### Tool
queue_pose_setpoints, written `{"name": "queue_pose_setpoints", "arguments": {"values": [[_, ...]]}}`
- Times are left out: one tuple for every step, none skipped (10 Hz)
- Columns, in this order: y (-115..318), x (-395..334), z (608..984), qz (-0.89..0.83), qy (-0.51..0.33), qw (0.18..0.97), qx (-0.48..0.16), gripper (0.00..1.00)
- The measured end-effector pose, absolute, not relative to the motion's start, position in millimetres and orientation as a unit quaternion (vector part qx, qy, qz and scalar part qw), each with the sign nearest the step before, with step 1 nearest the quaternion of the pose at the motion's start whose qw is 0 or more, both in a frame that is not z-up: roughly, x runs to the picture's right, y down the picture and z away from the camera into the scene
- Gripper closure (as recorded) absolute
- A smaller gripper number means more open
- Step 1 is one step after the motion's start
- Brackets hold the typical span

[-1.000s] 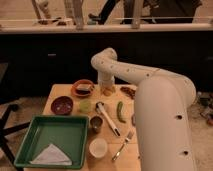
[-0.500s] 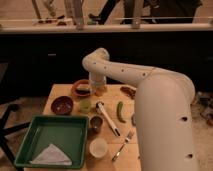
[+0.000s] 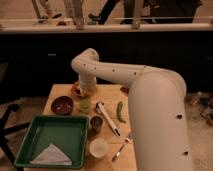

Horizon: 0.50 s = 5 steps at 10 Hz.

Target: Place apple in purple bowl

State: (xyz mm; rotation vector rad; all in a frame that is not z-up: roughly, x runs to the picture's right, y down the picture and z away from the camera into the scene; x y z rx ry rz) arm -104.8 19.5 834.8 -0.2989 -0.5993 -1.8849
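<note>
Gripper [image 3: 84,91] hanging low over the orange-rimmed bowl [image 3: 76,90] at the table's far left; finger state: cannot tell. Purple bowl [image 3: 62,105] sitting just left of it. Apple not distinguishable; no legible writing showing.

A lab-like room: the pincer [image 3: 86,89] over a wooden table [image 3: 111,95] (office chair [image 3: 7,120] beside).

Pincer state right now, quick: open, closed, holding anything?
Pincer: cannot be told. It is down at the table's far left, over the orange-rimmed bowl, behind the purple bowl.
</note>
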Motion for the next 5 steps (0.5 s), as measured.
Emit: {"name": "queue_pose_setpoints", "arguments": {"values": [[20,-113,832,-0.796,-0.252,0.536,-0.122,1.0],[20,-122,830,-0.8,-0.251,0.532,-0.119,1.0],[22,-133,828,-0.804,-0.252,0.527,-0.115,1.0],[23,-142,826,-0.807,-0.254,0.522,-0.112,1.0],[24,-149,826,-0.809,-0.256,0.518,-0.112,1.0]]}}
